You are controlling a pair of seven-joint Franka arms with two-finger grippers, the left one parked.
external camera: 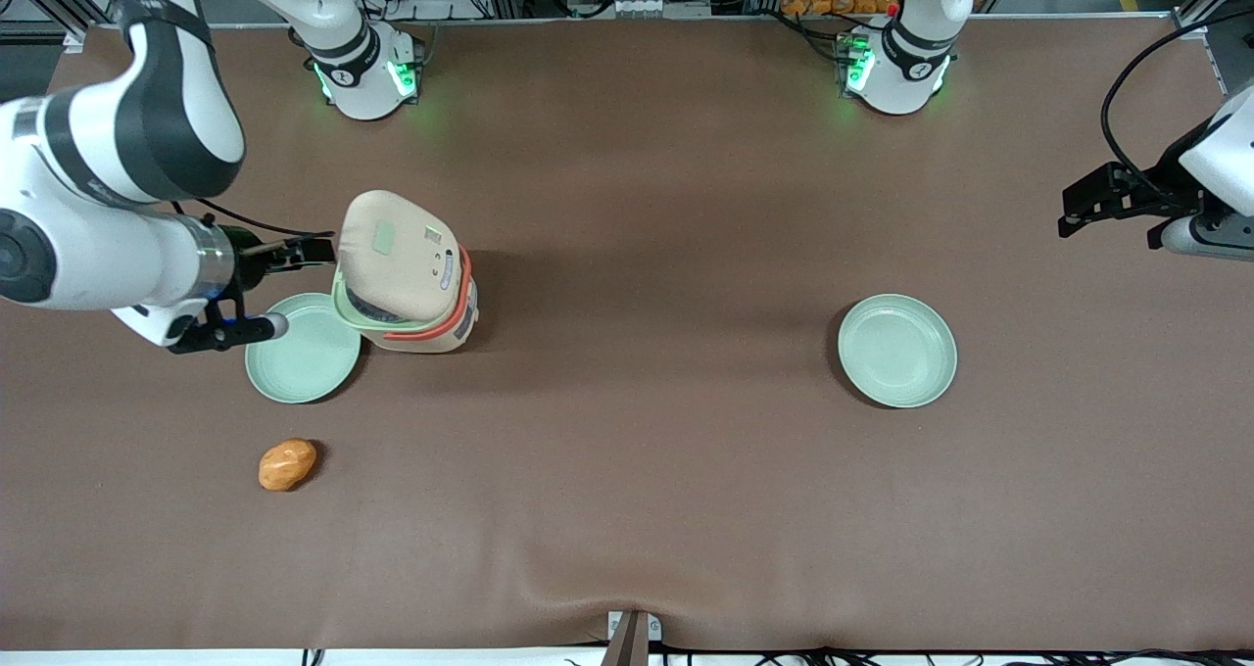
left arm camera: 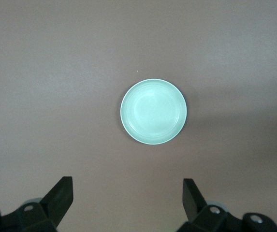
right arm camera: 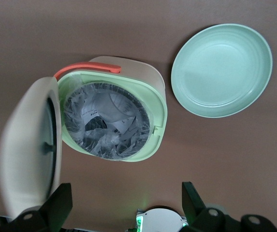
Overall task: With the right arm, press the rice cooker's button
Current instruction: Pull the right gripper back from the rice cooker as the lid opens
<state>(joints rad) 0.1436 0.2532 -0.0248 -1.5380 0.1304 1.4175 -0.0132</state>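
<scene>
The rice cooker (external camera: 426, 325) stands near the working arm's end of the table with its cream lid (external camera: 397, 255) swung up and open. The pale green button (external camera: 384, 238) shows on the lid's outer face, with nothing touching it. My right arm (external camera: 98, 245) reaches in level, and its gripper (external camera: 312, 250) is open and empty, just beside the raised lid. In the right wrist view the gripper (right arm camera: 126, 193) hangs clear of the cooker's green rim (right arm camera: 160, 113) and dark pot (right arm camera: 104, 121), which holds crumpled wrap. The button is hidden there.
A green plate (external camera: 304, 362) lies against the cooker, partly under my wrist; it also shows in the right wrist view (right arm camera: 221, 70). A second green plate (external camera: 897, 350) lies toward the parked arm's end. An orange lump (external camera: 287, 464) lies nearer the front camera.
</scene>
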